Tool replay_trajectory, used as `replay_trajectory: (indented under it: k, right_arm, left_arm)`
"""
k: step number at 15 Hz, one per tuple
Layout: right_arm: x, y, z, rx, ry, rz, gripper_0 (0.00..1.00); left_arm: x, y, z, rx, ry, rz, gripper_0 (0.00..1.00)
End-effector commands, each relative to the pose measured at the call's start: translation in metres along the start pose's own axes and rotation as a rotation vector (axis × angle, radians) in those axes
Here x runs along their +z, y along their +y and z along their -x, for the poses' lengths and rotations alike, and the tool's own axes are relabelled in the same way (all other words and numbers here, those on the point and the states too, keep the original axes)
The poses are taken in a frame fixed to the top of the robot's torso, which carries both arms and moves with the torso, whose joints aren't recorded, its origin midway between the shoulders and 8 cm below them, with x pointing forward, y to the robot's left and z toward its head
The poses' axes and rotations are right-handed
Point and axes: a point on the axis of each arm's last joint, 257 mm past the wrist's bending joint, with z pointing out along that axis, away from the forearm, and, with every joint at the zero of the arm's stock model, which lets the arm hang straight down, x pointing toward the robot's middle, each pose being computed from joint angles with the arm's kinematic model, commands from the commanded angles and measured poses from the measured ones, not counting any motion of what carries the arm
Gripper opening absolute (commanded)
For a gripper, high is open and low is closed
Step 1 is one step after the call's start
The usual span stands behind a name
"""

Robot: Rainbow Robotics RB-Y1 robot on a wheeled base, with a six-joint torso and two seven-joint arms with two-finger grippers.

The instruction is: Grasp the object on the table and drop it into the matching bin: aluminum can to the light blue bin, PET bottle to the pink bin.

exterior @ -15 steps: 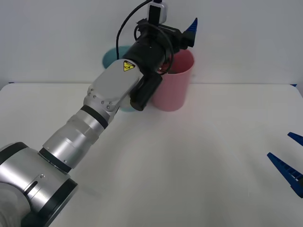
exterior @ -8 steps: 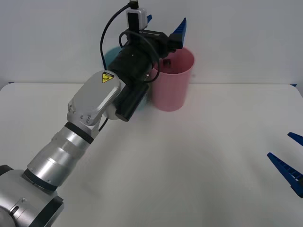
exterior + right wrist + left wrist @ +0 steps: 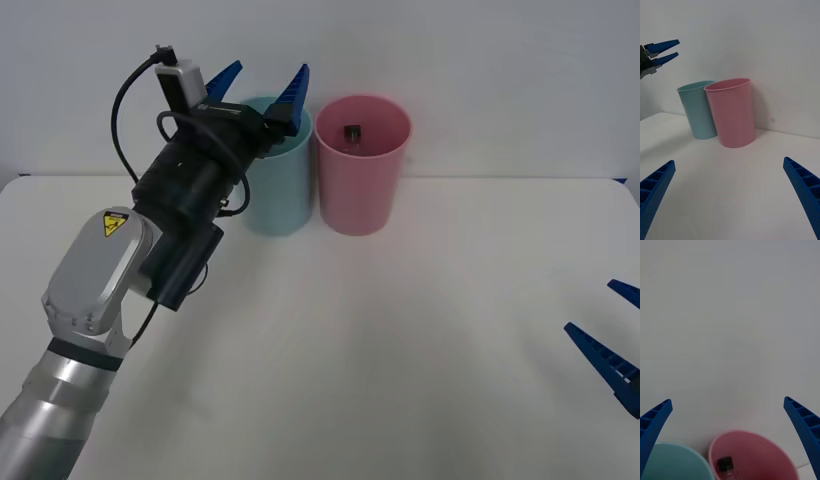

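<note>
Left gripper [image 3: 262, 84], fingers wide and empty, has swung off the tall round pink plastic bin [image 3: 363, 190] to above the pale turquoise-blue plastic bin [image 3: 275, 195]; small dark see-through PET bottle [image 3: 352, 133] sits inside pink, drop done; right gripper [image 3: 612, 350] parked open.

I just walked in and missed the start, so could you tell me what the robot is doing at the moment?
It is sorting items into bins. The PET bottle already sits inside the pink bin, its dark cap showing near the rim. The left gripper is open and empty, raised over the light blue bin next to it. The right gripper waits open at the table's right edge.
</note>
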Motion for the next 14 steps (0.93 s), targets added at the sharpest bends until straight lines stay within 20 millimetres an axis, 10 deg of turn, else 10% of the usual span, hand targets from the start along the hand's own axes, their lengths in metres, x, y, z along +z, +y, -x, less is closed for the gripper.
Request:
replay_trajectory:
  k: [1, 8, 14]
  right_arm:
    - [0.0, 0.0, 0.0, 0.0, 0.0, 0.0, 1.0]
    - [0.0, 0.0, 0.0, 0.0, 0.0, 0.0, 1.0]
    - [0.0, 0.0, 0.0, 0.0, 0.0, 0.0, 1.0]
  left_arm:
    - [-0.035, 0.033, 0.011, 0.018, 0.006, -0.01, 1.0]
    - [-0.144, 0.114, 0.033, 0.174, 0.128, -0.078, 1.0]
    - [-0.221, 0.127, 0.023, 0.241, 0.264, -0.138, 1.0]
